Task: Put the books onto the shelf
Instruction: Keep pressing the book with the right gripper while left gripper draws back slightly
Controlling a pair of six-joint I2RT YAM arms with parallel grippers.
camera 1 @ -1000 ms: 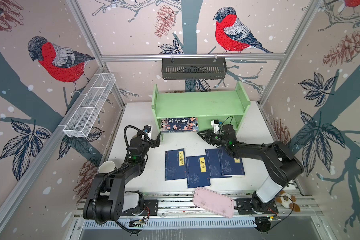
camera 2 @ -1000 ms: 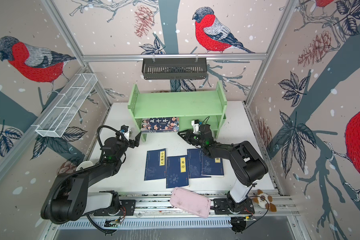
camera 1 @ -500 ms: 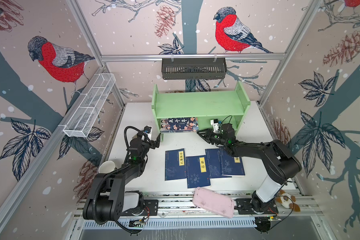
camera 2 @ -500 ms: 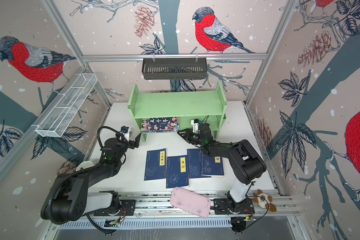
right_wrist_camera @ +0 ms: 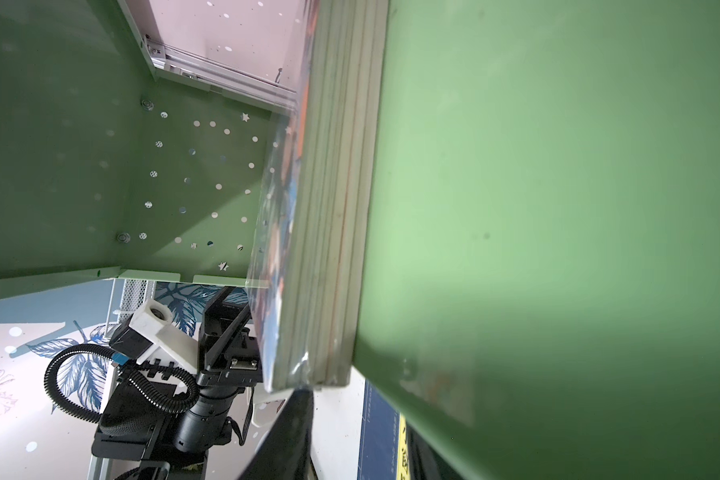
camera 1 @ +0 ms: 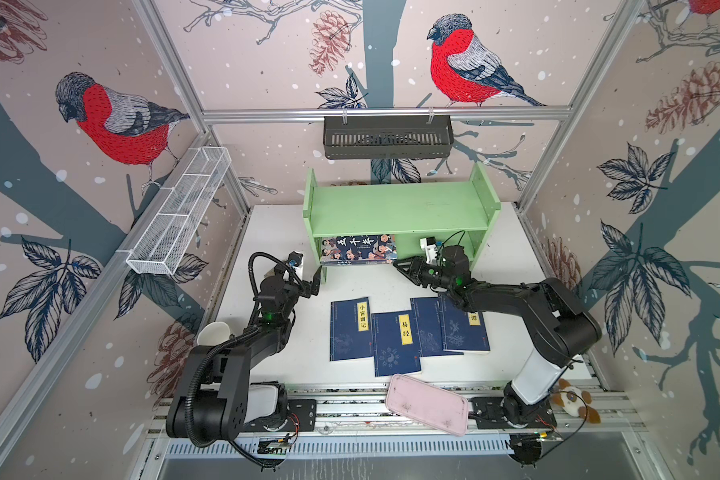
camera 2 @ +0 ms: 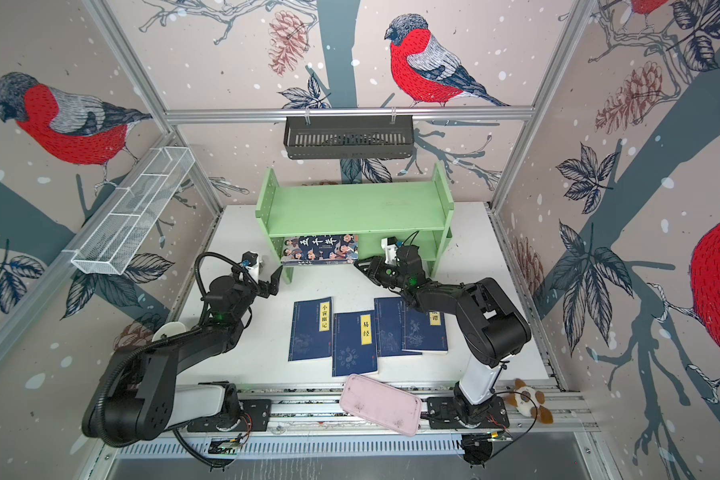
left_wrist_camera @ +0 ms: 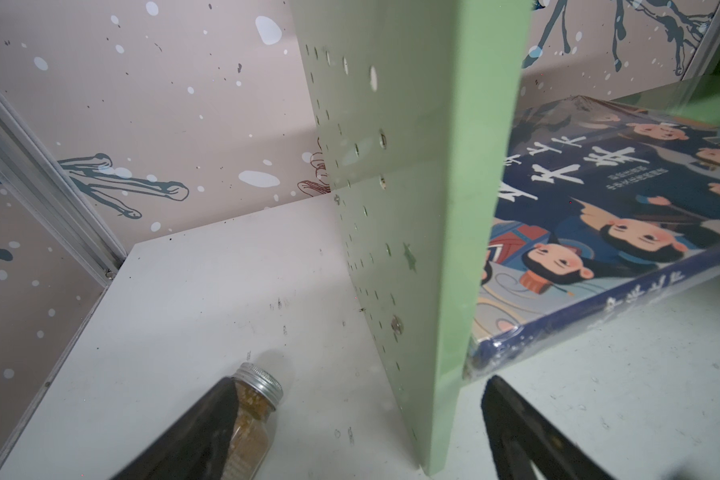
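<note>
Cartoon book [camera 1: 357, 249] on shelf's [camera 1: 395, 208] lower tier at 12 o'clock; four blue books [camera 1: 350, 328] flat on surface [camera 1: 512, 270]. Left gripper [camera 1: 312, 279] wide open astride shelf's 9 o'clock panel; right gripper [camera 1: 398, 264] at book's corner, grip unclear.

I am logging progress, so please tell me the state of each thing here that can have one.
Shelf: upright, holding one book.
Cartoon book: flat on shelf's lower tier.
Navy books: four, closed, flat on table, partly overlapping.
Tray: resting on front rail.
Jar: capped.
Left end effector: open, empty, astride shelf's side panel.
Right end effector: at cartoon book's corner; grip unclear.
</note>
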